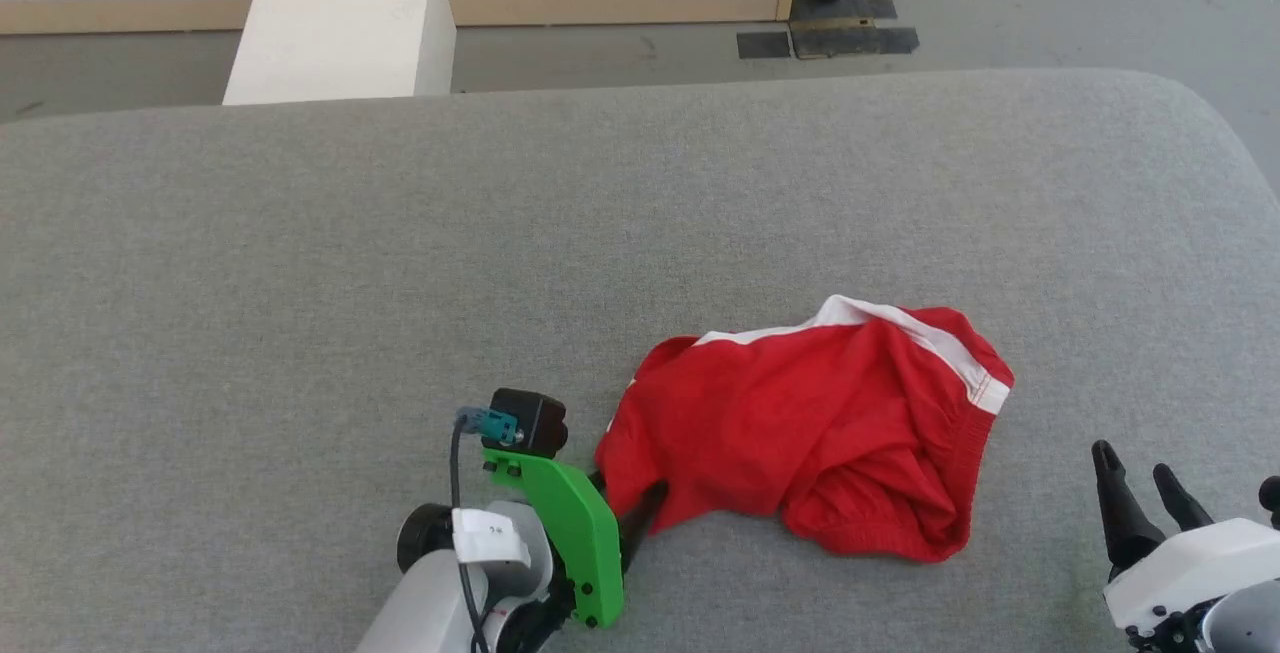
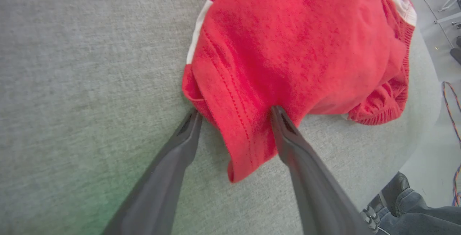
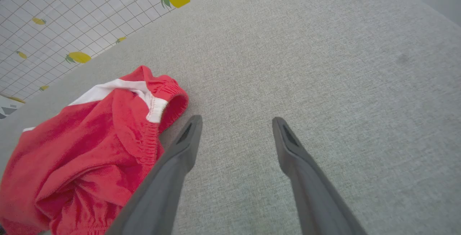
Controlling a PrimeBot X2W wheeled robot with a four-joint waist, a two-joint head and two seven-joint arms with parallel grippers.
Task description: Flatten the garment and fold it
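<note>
Starting at the left gripper (image 2: 236,111), low in the middle of the left wrist view: spread wide, nothing pinched, one dark finger on each side of a loose red flap. Placed that way, most likely, to close on the flap and pull it out flat. Moving out to the garment (image 1: 820,423) itself: bunched in a soft heap a little right of the middle and low in the head view, lying on the grey cushion (image 1: 500,233), with a white band along its upper edge and a wrinkly stretchy edge curled under at the lower right. Not flat at all, so no folding yet; flattening first, by the look of it. Over to the right gripper (image 1: 1133,463), at the lower right corner of the head view: also spread wide, holding nothing, off to the side of the heap and not touching it. In the right wrist view, pointed at bare grey cloth, with the red heap off to the left. Probably parked there to grab the other side, for a pull from two ends. Farther out: a white box (image 1: 340,23) at the upper left, past the cushion, and a person's shoe (image 2: 396,188) at the lower right of the left wrist view.
</note>
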